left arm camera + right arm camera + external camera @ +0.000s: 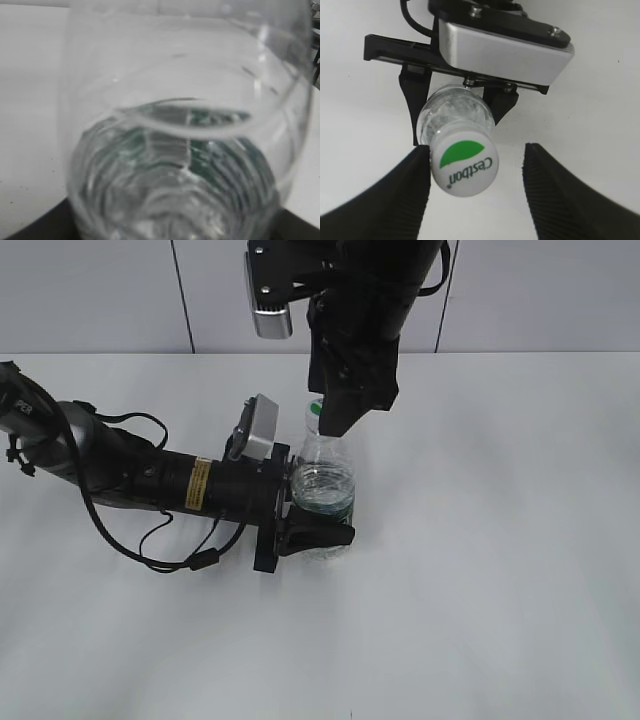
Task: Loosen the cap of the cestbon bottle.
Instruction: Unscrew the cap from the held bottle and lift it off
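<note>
At the table's (pixel 500 620) middle the bottle (pixel 325 485) stands upright, pinched low by the left claw (pixel 315 530); the right claw (pixel 475 172) is spread around the cap (pixel 465 162), the nine-o'clock finger nearly touching; centre it, then squeeze and twist.

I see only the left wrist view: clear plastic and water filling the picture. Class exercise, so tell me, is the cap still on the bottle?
Observer: Yes. The right wrist view shows the cap, white with a green leaf mark, on the cestbon bottle.
Operator: Is the right gripper on it?
Observer: Not gripping. The right gripper is open; one finger is at the cap's edge, the other apart.
Operator: And what holds the bottle?
Observer: In the exterior view, the left gripper is shut on its lower body.
</note>
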